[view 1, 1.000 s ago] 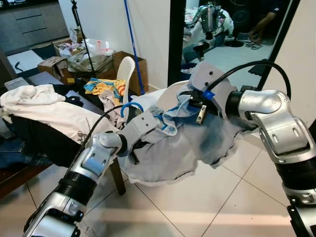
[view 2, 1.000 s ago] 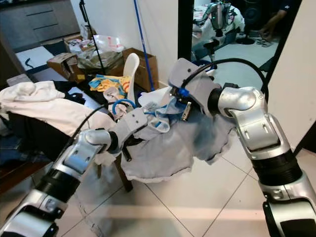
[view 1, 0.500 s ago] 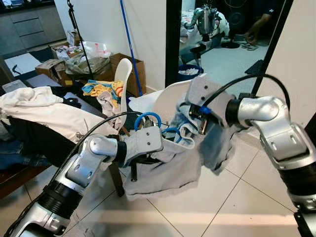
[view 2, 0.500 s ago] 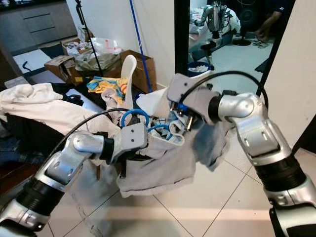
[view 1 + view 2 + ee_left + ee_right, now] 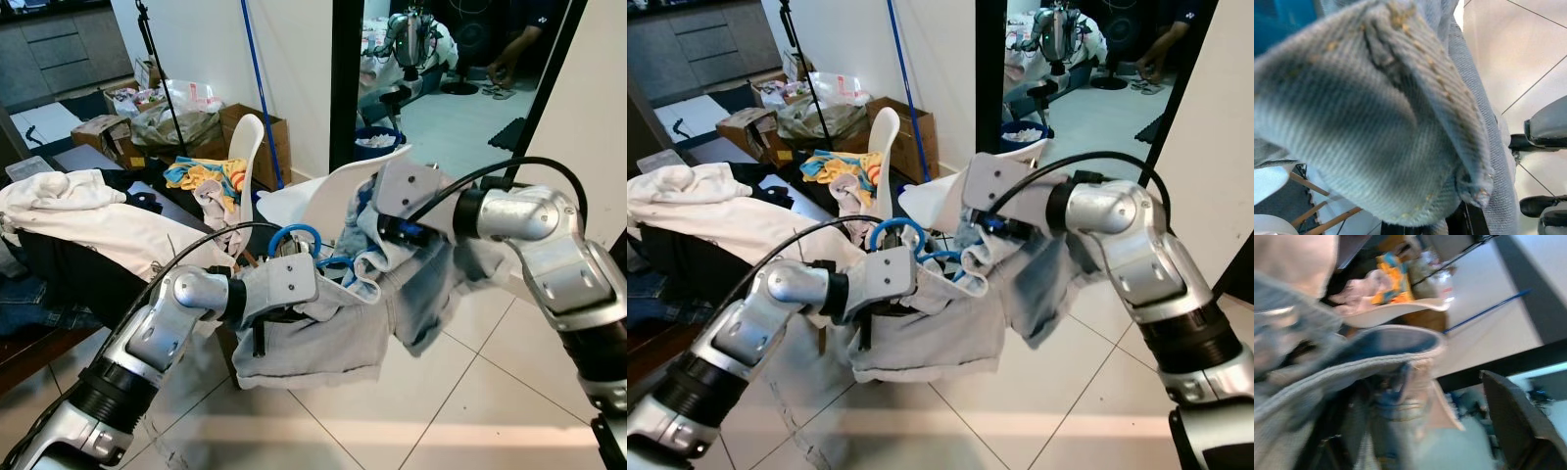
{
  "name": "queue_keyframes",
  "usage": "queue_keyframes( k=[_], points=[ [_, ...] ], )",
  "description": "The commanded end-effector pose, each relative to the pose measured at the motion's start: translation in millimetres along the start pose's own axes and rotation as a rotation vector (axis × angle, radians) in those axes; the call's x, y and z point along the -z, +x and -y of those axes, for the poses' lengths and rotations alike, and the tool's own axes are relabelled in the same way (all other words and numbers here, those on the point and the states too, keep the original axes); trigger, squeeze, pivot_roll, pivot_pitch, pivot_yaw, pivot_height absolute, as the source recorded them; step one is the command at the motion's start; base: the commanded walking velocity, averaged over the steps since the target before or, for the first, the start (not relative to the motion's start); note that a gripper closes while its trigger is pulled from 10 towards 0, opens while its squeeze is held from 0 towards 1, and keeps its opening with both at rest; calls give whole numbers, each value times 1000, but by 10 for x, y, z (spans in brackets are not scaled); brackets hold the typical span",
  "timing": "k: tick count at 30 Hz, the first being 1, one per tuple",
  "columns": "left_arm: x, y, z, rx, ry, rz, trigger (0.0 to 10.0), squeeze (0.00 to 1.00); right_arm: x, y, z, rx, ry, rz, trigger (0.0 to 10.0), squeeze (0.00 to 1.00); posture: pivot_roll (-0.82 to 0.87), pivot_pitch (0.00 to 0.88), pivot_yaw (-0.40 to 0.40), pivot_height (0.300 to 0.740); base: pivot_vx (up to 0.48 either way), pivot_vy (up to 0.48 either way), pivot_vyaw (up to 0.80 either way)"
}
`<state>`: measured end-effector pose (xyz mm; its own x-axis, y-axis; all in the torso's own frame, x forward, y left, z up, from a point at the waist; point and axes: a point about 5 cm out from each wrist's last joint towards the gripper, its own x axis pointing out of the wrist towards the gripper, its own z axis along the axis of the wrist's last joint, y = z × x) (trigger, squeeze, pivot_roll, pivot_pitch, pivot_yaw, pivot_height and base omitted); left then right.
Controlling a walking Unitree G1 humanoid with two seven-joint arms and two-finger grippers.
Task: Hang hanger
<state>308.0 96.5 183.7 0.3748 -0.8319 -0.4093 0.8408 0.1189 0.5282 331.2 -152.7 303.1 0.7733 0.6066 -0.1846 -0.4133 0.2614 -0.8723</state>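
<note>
2 grippers buried in grey garment (image 5: 333, 338) over blue hanger (image 5: 292, 235); fingers' state untellable.

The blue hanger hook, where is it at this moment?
In the left eye view the blue hanger hook rises at centre, just above the left end effector, among the grey garment.

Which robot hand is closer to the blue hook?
Left. The left gripper sits just below the blue hanger hook, tucked in the pale denim garment. The right gripper is farther along the cloth, beside the white chair.
</note>
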Motion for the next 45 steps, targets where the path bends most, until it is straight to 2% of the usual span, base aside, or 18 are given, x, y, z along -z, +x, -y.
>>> queue_keyframes(
  k=[1,9,11,13,16,21,24,27,29,32,36,37,38,41,42,43,44,45],
  points=[
    [-5,-1,21,8,28,-9,10000,0,-100,21,34,27,-34,50,10000,1000,-8,40,24,740,0,0,0],
    [108,76,58,-9,-9,-54,10000,0,-229,33,58,83,-88,121,10000,1000,-21,39,26,740,0,0,0],
    [167,91,22,-44,-29,-81,10000,0,31,10,1,45,-223,-51,10000,1000,-20,37,24,740,0,0,0],
    [167,91,22,-44,-29,-81,10000,0,31,10,1,45,-223,-51,10000,1000,-20,37,24,740,0,0,0],
    [196,77,-3,-64,-35,-95,10000,0,321,-69,15,35,-336,-222,10000,1000,-14,37,23,740,0,0,0],
    [215,68,-7,-77,-41,-103,10000,0,510,-180,72,54,-358,-313,10000,1000,-16,37,23,740,0,0,0],
    [240,69,-15,-100,-46,-113,10000,0,574,-251,86,67,-298,-309,10000,1000,-18,36,22,740,0,0,0],
    [254,82,-28,-122,-51,-117,10000,0,495,-259,15,60,-84,-163,10000,1000,-19,39,23,740,0,0,0],
    [279,90,-47,-151,-53,-124,10000,0,444,-290,-41,14,-25,-86,10000,722,-24,43,24,740,0,0,0],
    [286,103,-74,-185,-50,-118,10000,0,399,-298,-86,-5,24,-32,10000,647,-25,45,21,740,0,0,0],
    [265,126,-109,-227,-50,-102,10000,0,399,-284,-108,17,55,-9,10000,635,-26,46,20,740,0,0,0],
    [259,125,-144,-262,-54,-93,10000,0,433,-291,-23,120,141,5,10000,612,-26,47,17,740,0,0,0],
    [259,125,-144,-262,-54,-93,10000,0,433,-291,-23,120,141,5,10000,612,-26,47,17,740,0,0,0],
    [255,124,-191,-312,-59,-82,10000,0,497,-323,79,262,285,29,10000,612,-26,47,17,740,0,0,0],
    [278,102,-219,-362,-100,-60,10000,0,585,-351,128,377,447,30,10000,0,-28,49,18,740,0,0,0],
    [298,87,-238,-401,-131,-44,10000,0,657,-374,142,452,574,30,10000,0,-28,49,18,740,0,0,0],
    [298,87,-238,-401,-131,-44,10000,0,657,-374,142,452,574,30,10000,0,-28,49,18,740,0,0,0],
    [323,73,-231,-437,-202,-2,10000,0,759,-376,48,500,712,7,10000,0,-32,50,18,740,0,0,0]
  ],
)
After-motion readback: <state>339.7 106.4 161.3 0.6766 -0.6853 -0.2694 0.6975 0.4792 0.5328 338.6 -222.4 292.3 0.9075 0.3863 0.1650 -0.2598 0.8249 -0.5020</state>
